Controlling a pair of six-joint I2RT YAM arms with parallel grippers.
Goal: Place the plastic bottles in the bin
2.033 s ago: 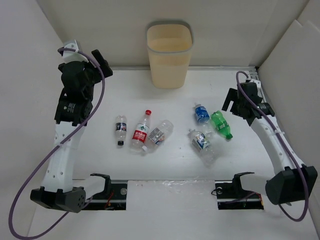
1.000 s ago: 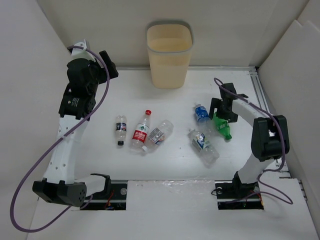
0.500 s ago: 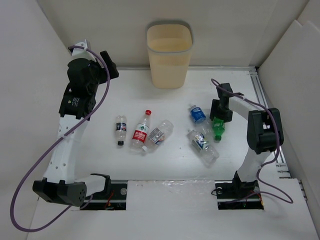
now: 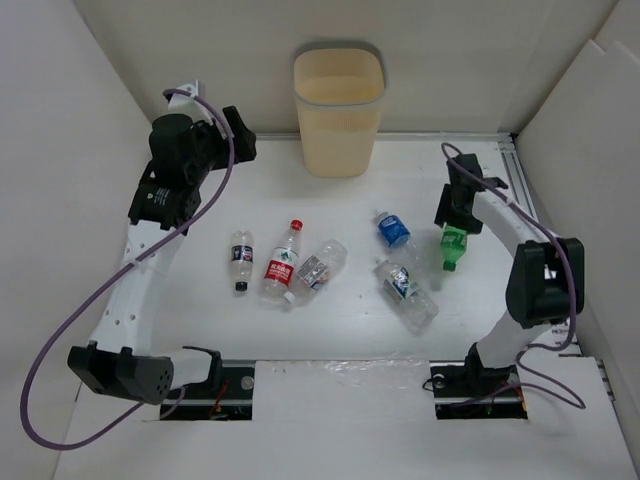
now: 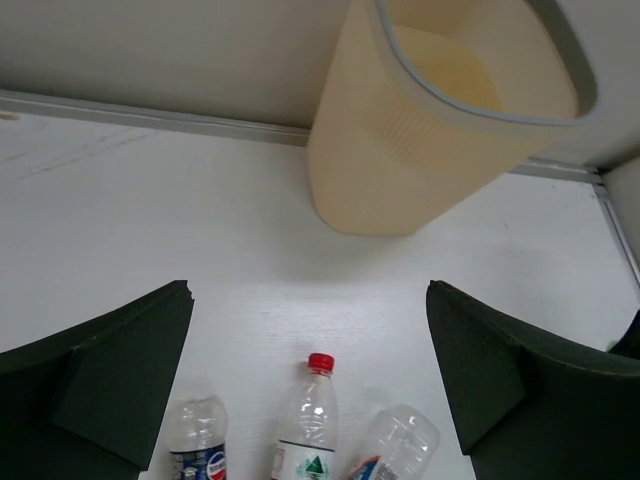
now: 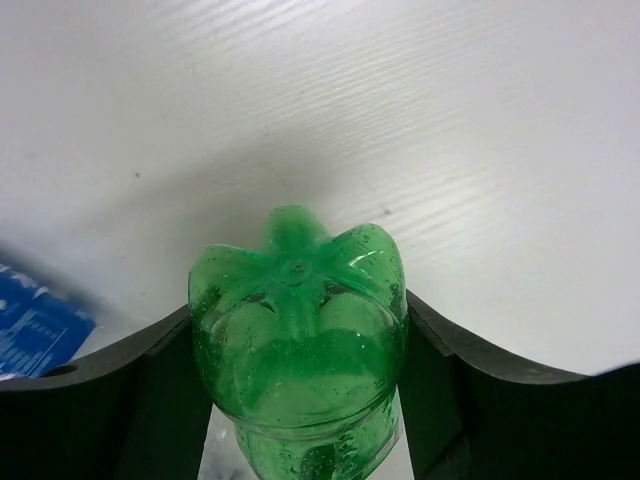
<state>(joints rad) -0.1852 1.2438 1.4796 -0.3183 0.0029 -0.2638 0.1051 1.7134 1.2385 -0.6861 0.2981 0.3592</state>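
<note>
Top external view: tall cream-yellow perforated plastic bin [image 4: 339, 140] with a greyish rounded-square rim stands upright at top centre of frame, on the white tabletop [image 4: 200, 330]. All six plastic bottles are outside it.

Left-of-centre group, lying flat:
- small clear bottle with dark cap and dark label [image 4: 241, 258], cap toward the bottom of frame
- clear bottle with red cap and red label [image 4: 283, 262], just to its right, cap toward the bin
- clear bottle with grey-white label [image 4: 320, 264], close beside the red one, lying diagonally

Right-of-centre:
- clear bottle with blue label [image 4: 391, 229]
- clear bottle with blue-and-white label [image 4: 408, 292], just below it in frame, diagonal
- translucent green plastic bottle [image 4: 453, 247], at right of frame, near the blue-label one but apart from it

Right jaws: closed partway on the green bottle, one finger on each side of its body. Right wrist view: the bottle's lobed petal base [image 6: 298, 290] points toward the camera; the plastic is see-through with fine specks inside. A corner of the blue label shows at the left edge. Can't tell whether the bottle is off the tabletop.

Left jaws: fully spread, gripping nothing, in the upper left of the top view, well apart from every bottle. Left wrist view: bin [image 5: 400, 170] in the upper centre-right, and the tops of the three left-group bottles along the bottom edge between the fingers.
</note>
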